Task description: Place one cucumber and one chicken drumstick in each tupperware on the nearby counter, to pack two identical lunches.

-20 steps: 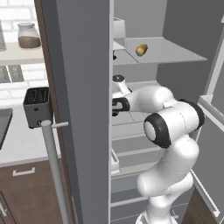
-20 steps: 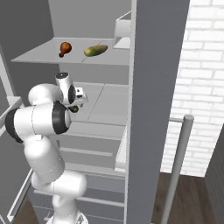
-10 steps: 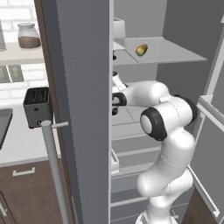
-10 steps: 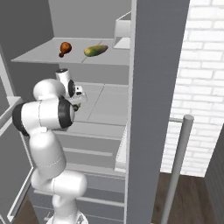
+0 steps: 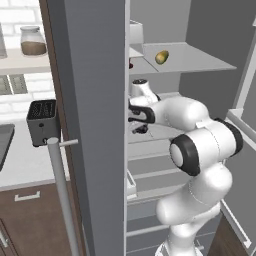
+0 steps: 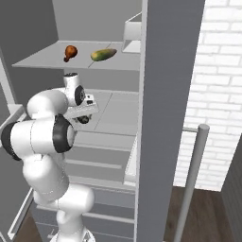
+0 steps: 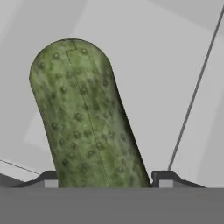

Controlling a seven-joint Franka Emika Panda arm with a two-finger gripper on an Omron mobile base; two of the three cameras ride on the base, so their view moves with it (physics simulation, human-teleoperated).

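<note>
In the hand view a dark green, bumpy cucumber (image 7: 87,118) fills the gap between my two fingertips, and my gripper (image 7: 105,181) is shut on it over the pale fridge shelf. From the base, the gripper (image 5: 140,129) (image 6: 85,118) reaches in over the fridge's middle shelf. On the shelf above lie a paler yellow-green cucumber (image 6: 103,55) (image 5: 161,57) and a reddish-brown chicken drumstick (image 6: 70,52). The off-white counter (image 5: 25,165) runs left of the fridge. The tupperware is out of view.
The open grey fridge door (image 5: 95,125) with its bar handle (image 5: 62,190) stands between arm and counter. A black toaster (image 5: 42,122) sits on the counter, a jar (image 5: 33,41) on the wall shelf. A white bin sits on the inside of the open fridge door.
The arm has drawn back and up over the middle shelf and the jaws have come together from wide open onto the dark green cucumber.
</note>
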